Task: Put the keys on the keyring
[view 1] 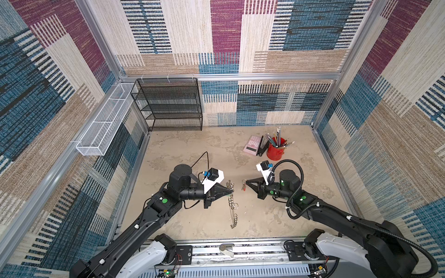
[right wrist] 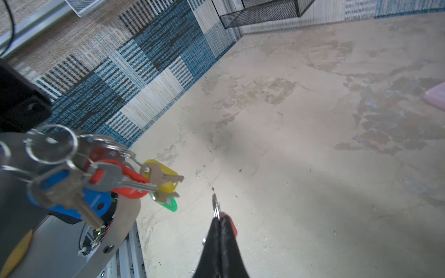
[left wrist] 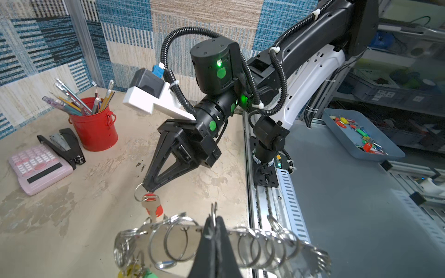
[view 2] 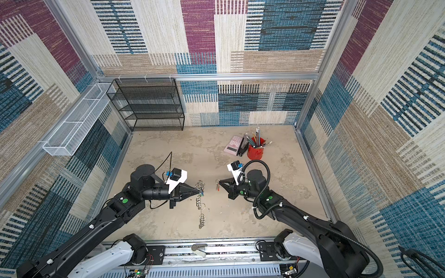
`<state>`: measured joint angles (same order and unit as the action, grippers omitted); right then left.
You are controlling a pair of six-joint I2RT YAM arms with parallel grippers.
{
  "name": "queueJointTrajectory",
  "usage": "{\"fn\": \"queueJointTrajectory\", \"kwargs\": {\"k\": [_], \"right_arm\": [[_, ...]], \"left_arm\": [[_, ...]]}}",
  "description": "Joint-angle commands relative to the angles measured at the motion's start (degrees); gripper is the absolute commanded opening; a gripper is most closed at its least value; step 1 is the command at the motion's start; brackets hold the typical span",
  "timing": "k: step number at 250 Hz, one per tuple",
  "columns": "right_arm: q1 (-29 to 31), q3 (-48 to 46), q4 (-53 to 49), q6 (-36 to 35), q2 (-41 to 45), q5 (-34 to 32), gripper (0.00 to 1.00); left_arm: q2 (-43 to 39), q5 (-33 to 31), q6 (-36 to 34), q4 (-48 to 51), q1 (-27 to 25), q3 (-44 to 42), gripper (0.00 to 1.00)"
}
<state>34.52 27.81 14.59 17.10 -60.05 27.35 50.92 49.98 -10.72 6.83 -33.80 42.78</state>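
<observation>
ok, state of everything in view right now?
left gripper: shut on keyring
right gripper: shut on red key, by its ring
keyring: held up, several keys on it
red key: dangling, not yet on keyring
cup: upright, full of pencils
calculator: flat on table
tray: holds spare keys

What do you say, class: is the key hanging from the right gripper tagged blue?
No, in the left wrist view the key hanging from the right gripper carries a red tag.
</observation>
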Motion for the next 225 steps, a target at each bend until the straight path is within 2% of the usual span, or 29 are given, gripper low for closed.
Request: {"fn": "queueJointTrajectory", "kwargs": {"k": [1, 72, 125, 168, 225], "right_arm": [[-0.07, 1.31, -4.07, -0.51, 3.15, 2.66, 0.0], [0.58, 6.69, -13.88, -2.03, 11.16, 4.75, 0.0], [3.82, 9.43, -16.11, -3.46, 11.41, 4.63, 0.0], [5.16, 10.68, -17.53, -4.53, 10.41, 5.17, 0.0], [5.9, 10.73, -17.41, -4.62, 9.79, 5.81, 0.0]], "left_arm": [[-0.07, 2.34, -4.33, -0.79, -0.12, 1.24, 0.0], [4.42, -1.24, -8.53, 5.39, -2.26, 6.8, 0.0], [7.31, -9.26, -4.13, 2.12, -5.37, 7.72, 0.0], [8.07, -12.78, -0.09, -0.95, -6.09, 7.31, 0.0], [7.89, -14.43, 1.47, -0.54, -6.27, 7.81, 0.0]]}}
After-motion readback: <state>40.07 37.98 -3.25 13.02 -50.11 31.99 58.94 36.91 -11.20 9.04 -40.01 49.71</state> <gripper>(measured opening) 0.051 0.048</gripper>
